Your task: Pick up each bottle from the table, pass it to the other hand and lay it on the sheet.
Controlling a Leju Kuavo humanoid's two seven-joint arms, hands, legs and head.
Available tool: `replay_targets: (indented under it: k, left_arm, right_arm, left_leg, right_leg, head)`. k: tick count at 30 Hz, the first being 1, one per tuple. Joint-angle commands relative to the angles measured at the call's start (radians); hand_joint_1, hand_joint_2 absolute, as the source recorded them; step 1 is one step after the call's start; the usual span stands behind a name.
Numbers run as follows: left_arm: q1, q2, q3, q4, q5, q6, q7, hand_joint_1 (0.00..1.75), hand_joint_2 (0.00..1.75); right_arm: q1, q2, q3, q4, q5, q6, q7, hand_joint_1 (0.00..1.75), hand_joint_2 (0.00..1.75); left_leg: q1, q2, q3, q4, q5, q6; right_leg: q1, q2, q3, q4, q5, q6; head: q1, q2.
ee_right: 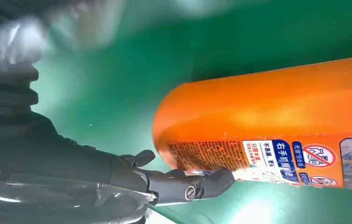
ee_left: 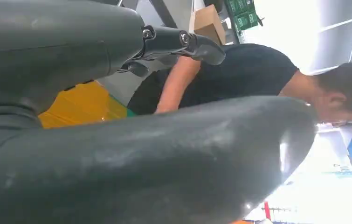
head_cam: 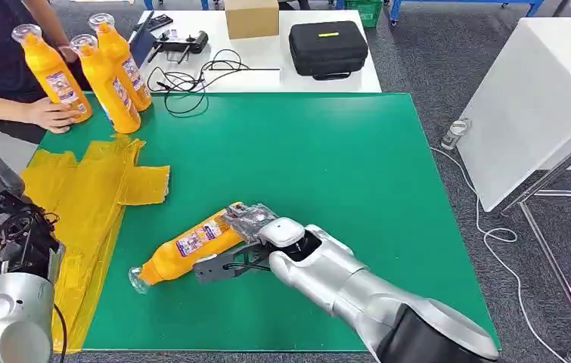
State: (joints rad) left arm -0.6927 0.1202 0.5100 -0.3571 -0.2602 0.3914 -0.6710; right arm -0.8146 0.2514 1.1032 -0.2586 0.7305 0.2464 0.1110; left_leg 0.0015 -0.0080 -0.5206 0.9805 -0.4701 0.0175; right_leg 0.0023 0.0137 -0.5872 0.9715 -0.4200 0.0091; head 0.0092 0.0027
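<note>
An orange bottle lies on its side on the green table, clear cap toward the front left. My right hand straddles its base end, the wrist camera's dark bracket by its near side. In the right wrist view one fingertip touches the labelled side of the bottle, the rest spread apart. My left hand hangs over the yellow sheet at the table's left; its thumb and a finger stand apart, holding nothing. A person's hand steadies the leftmost of three upright orange bottles at the far left corner.
The person stands at the far left by the table. Behind the green table a white table carries a black case, a cardboard box and cables. A white board leans at the right.
</note>
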Motion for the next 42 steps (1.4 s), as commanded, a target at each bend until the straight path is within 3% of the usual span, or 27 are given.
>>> replay_targets:
  k: [1, 7, 14, 16, 18, 19, 21, 24, 28, 34, 37, 38, 39, 40, 42]
  left_arm:
    - [-0.069, -0.021, -0.043, 0.022, 0.01, -0.013, 0.004, 0.0, 0.0]
    - [-0.076, -0.036, -0.06, 0.02, 0.012, -0.004, 0.019, 0.0, 0.0]
    - [-0.05, 0.015, -0.053, 0.0, 0.042, 0.004, 0.066, 0.0, 0.0]
    - [-0.026, 0.035, -0.048, -0.009, 0.056, -0.009, 0.061, 0.0, 0.0]
    - [0.01, 0.059, -0.038, -0.009, 0.084, -0.025, 0.04, 0.0, 0.0]
    - [0.022, 0.063, -0.034, -0.01, 0.093, -0.027, 0.03, 0.0, 0.0]
    - [0.071, 0.08, -0.022, -0.021, 0.123, -0.044, 0.0, 0.0, 0.0]
    - [0.147, 0.073, -0.018, -0.068, 0.154, -0.07, -0.027, 0.0, 0.0]
    - [0.15, 0.037, -0.042, -0.098, 0.151, -0.063, -0.025, 0.0, 0.0]
    - [0.089, 0.033, -0.07, -0.06, 0.14, -0.047, -0.005, 0.0, 0.0]
    - [0.043, 0.032, -0.095, -0.035, 0.137, -0.041, 0.019, 0.0, 0.0]
    - [0.031, 0.03, -0.104, -0.031, 0.137, -0.035, 0.026, 0.0, 0.0]
    - [0.023, 0.023, -0.11, -0.03, 0.137, -0.035, 0.028, 0.0, 0.0]
    - [0.019, 0.019, -0.117, -0.029, 0.139, -0.028, 0.03, 0.0, 0.0]
    - [0.02, 0.018, -0.118, -0.029, 0.139, -0.027, 0.03, 0.0, 0.0]
  right_arm:
    - [-0.004, -0.036, -0.001, 0.047, 0.018, -0.059, 0.023, 0.0, 1.75]
    - [-0.034, -0.03, -0.025, 0.044, 0.013, -0.089, 0.05, 0.0, 1.75]
    - [-0.145, 0.018, 0.08, -0.117, 0.139, 0.055, -0.027, 0.0, 1.75]
    - [-0.159, -0.037, 0.102, -0.264, 0.175, 0.075, -0.013, 0.0, 1.75]
    - [-0.169, -0.154, 0.098, -0.497, 0.193, 0.118, 0.003, 0.0, 1.75]
    - [-0.171, -0.186, 0.093, -0.569, 0.193, 0.135, 0.012, 0.0, 0.0]
    - [-0.181, -0.274, 0.048, -0.77, 0.184, 0.162, 0.058, 0.0, 0.0]
    - [-0.154, -0.37, -0.08, -1.044, 0.159, 0.108, 0.114, 0.0, 0.0]
    - [-0.108, -0.379, -0.184, -1.209, 0.174, 0.08, 0.159, 0.0, 0.0]
    - [-0.098, -0.314, -0.173, -1.057, 0.177, 0.105, 0.127, 0.0, 0.0]
    - [-0.119, -0.214, -0.13, -0.78, 0.133, 0.113, 0.062, 0.0, 0.0]
    - [-0.136, -0.16, -0.102, -0.626, 0.125, 0.061, 0.023, 0.0, 0.0]
    - [-0.14, -0.12, -0.094, -0.506, 0.107, 0.077, 0.012, 0.0, 1.75]
    - [-0.151, -0.079, -0.07, -0.363, 0.111, -0.003, -0.035, 0.0, 1.75]
    - [-0.146, -0.079, -0.068, -0.352, 0.11, -0.013, -0.043, 0.0, 1.75]
  left_leg:
    - [0.001, -0.005, 0.0, 0.001, 0.0, -0.001]
    - [0.001, -0.003, 0.0, 0.001, -0.001, -0.001]
    - [0.001, 0.004, -0.001, 0.003, -0.002, -0.001]
    - [0.001, 0.006, -0.001, 0.003, -0.002, -0.001]
    - [0.001, 0.006, 0.0, 0.003, -0.003, -0.001]
    - [0.001, 0.004, -0.001, 0.001, -0.001, -0.001]
    - [0.001, 0.003, 0.0, 0.001, -0.001, 0.0]
    - [0.0, 0.002, 0.0, 0.002, -0.002, 0.0]
    - [0.001, 0.0, -0.001, 0.002, -0.002, 0.0]
    - [0.0, -0.003, 0.0, 0.0, 0.0, -0.001]
    - [0.001, -0.002, 0.0, 0.0, 0.0, -0.001]
    - [0.001, -0.002, 0.002, 0.0, 0.0, -0.002]
    - [0.001, -0.002, 0.002, 0.0, 0.001, -0.002]
    - [0.001, -0.002, 0.003, 0.0, 0.001, -0.002]
    - [0.001, 0.0, 0.004, -0.001, 0.001, -0.002]
  right_leg:
    - [0.001, -0.006, 0.003, -0.001, -0.001, 0.001]
    - [0.001, -0.005, 0.002, 0.0, -0.001, 0.001]
    - [0.0, 0.003, -0.002, 0.003, -0.001, 0.0]
    - [0.0, 0.004, -0.001, 0.003, -0.001, 0.0]
    - [0.001, 0.004, 0.0, 0.004, -0.001, 0.0]
    - [0.0, 0.002, -0.001, 0.002, 0.0, 0.001]
    - [0.0, 0.001, 0.0, 0.002, -0.001, 0.001]
    - [0.0, 0.001, 0.001, 0.002, -0.001, 0.002]
    - [0.0, -0.003, 0.001, 0.002, -0.002, 0.002]
    - [0.0, -0.004, 0.002, -0.002, -0.001, 0.001]
    - [0.0, -0.003, 0.002, -0.002, 0.0, 0.0]
    - [0.001, -0.004, 0.004, -0.002, 0.0, 0.0]
    - [0.001, -0.003, 0.004, -0.002, 0.0, 0.0]
    - [0.001, -0.003, 0.004, -0.002, 0.0, 0.0]
    - [0.001, -0.001, 0.004, -0.001, 0.001, -0.001]
  head:
    - [0.0, 0.0]
    - [0.0, 0.0]
    - [0.0, 0.0]
    - [0.0, 0.0]
    - [0.0, 0.0]
    - [0.0, 0.0]
    - [0.0, 0.0]
    - [0.0, 0.0]
    - [0.0, 0.0]
    - [0.0, 0.0]
    - [0.0, 0.0]
    - [0.0, 0.0]
    - [0.001, 0.0]
    - [0.0, 0.0]
    - [0.0, 0.0]
